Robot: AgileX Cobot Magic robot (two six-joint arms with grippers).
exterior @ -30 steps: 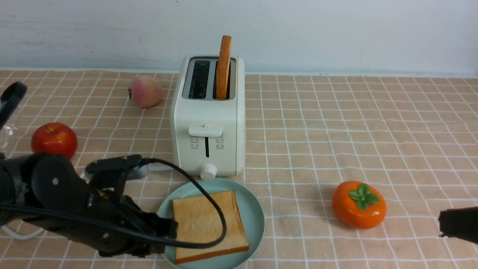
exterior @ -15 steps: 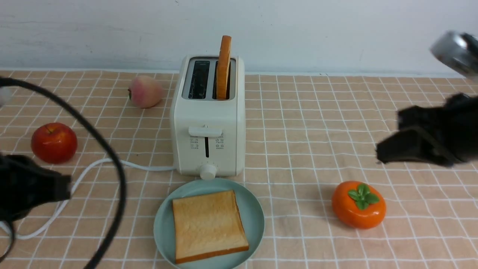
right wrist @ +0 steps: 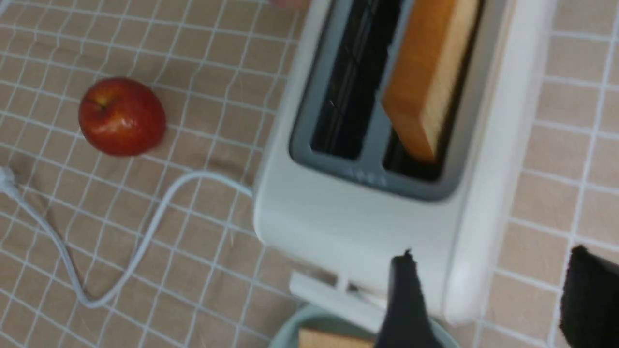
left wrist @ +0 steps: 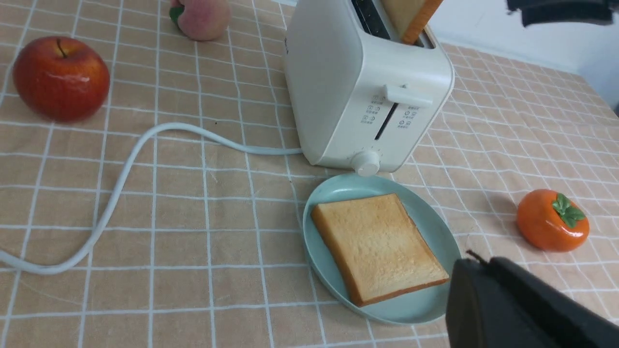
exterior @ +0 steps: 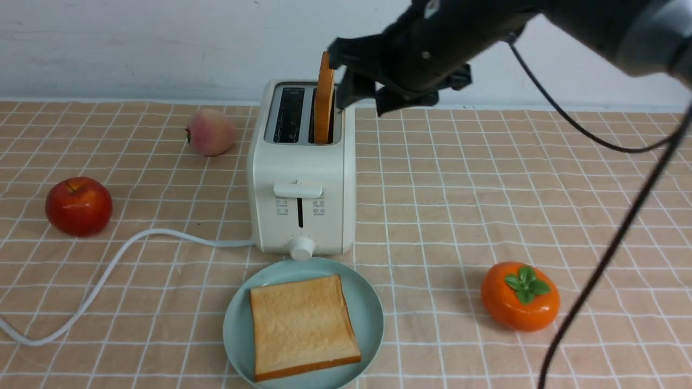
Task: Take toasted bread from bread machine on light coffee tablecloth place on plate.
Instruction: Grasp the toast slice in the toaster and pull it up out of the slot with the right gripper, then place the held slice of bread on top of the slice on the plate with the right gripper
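Toast point(exterior: 324, 97) stands upright in the right slot of the bread machine point(exterior: 300, 178), my right pincer point(exterior: 338, 80) spread wide alongside, ready to straddle it; my left pincer point(left wrist: 522, 309), pressed shut, hangs clear near the plate point(exterior: 373, 302) bearing another slice point(exterior: 303, 327).

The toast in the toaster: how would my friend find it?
Find the cream-white toaster behind the green plate. One slice stands upright in its right slot. Unlike the flat slice on the plate, it sticks up above the toaster.
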